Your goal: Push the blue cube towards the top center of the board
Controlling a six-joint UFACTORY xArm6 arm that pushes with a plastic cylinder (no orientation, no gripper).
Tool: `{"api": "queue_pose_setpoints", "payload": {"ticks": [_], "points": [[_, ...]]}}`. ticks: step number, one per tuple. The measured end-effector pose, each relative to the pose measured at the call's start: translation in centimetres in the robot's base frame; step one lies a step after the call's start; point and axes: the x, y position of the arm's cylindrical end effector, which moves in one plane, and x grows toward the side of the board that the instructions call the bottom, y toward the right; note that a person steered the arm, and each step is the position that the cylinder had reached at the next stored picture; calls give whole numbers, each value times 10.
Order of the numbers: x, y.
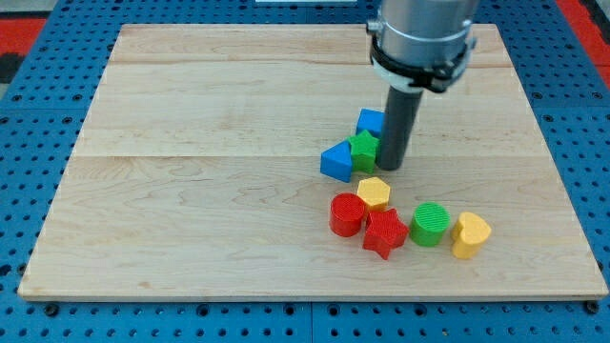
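Note:
The blue cube [370,122] sits right of the board's middle, partly hidden behind the rod. A green star block [363,150] touches it just below, and a blue triangular block [335,161] lies to the left of the star. My tip [393,166] rests on the board right beside the green star, on its right, just below and right of the blue cube. The rod hangs from the grey arm head [422,38] at the view's top.
Below the tip lie a yellow hexagon block [374,192], a red cylinder [347,213], a red star block [384,233], a green cylinder [430,224] and a yellow heart block [471,234]. The wooden board [191,143] lies on a blue pegboard [29,143].

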Motion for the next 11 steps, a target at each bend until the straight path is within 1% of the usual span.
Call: {"api": "queue_pose_setpoints", "payload": {"ticks": [2,3,4,5,6,7,8,9,10,11], "points": [[-67,-67],[-77,-76],[-41,-24],[-37,17],[-73,17],[-83,52],[-99,71],[-147,36],[-158,25],[-101,62]]}}
